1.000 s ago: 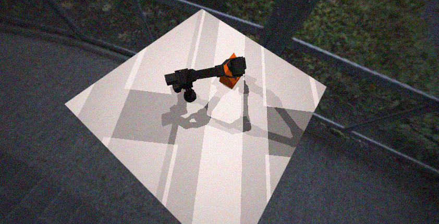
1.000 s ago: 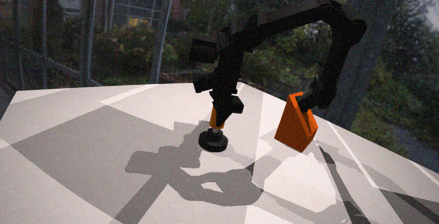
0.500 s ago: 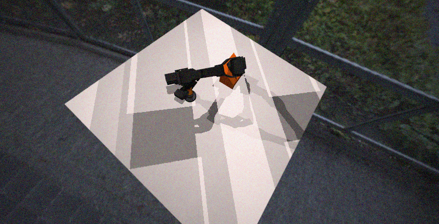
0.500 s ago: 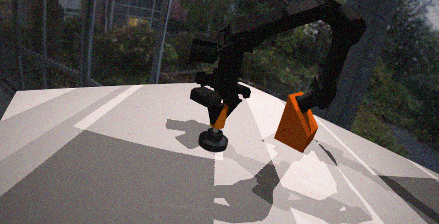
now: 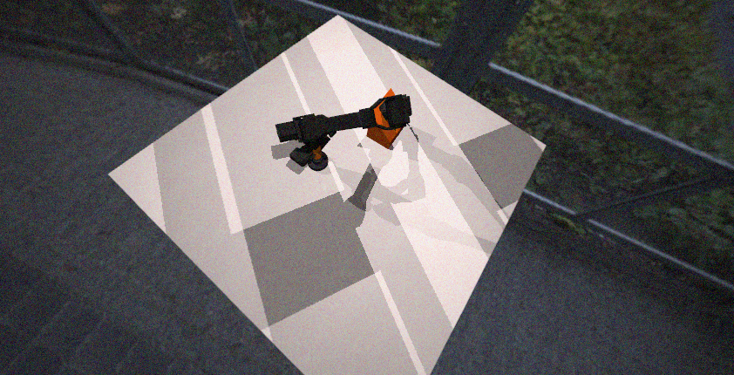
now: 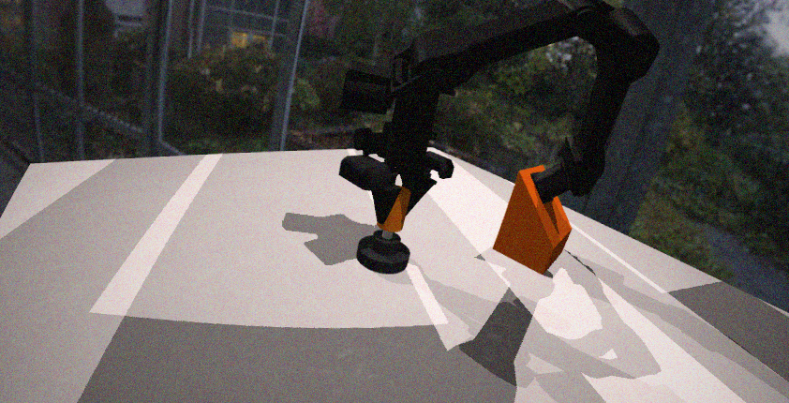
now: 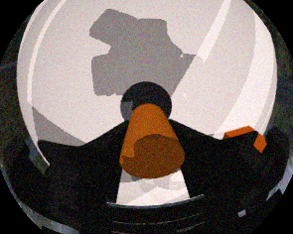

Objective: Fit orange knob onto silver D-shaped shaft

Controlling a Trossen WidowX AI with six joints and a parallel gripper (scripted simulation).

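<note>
The orange knob (image 5: 317,153) (image 6: 398,209) (image 7: 154,151) is held between the two black fingers of my gripper (image 6: 392,216) (image 7: 147,124), leaning slightly in the exterior view. The black round pedestal (image 5: 317,163) (image 6: 382,256) (image 7: 145,90) stands on the table directly below it. A short piece of the silver shaft (image 6: 387,233) shows between the knob's lower end and the pedestal's raised collar, so the knob is not against the pedestal. The knob's hole and the shaft's flat side are hidden, and I cannot tell whether they line up.
The arm's orange wedge-shaped base mount (image 5: 386,137) (image 6: 521,229) stands to the right of the pedestal, and part of it shows at the right in the wrist view. The pale table (image 5: 194,167) (image 6: 231,290) carries hard-edged shadows and bright strips.
</note>
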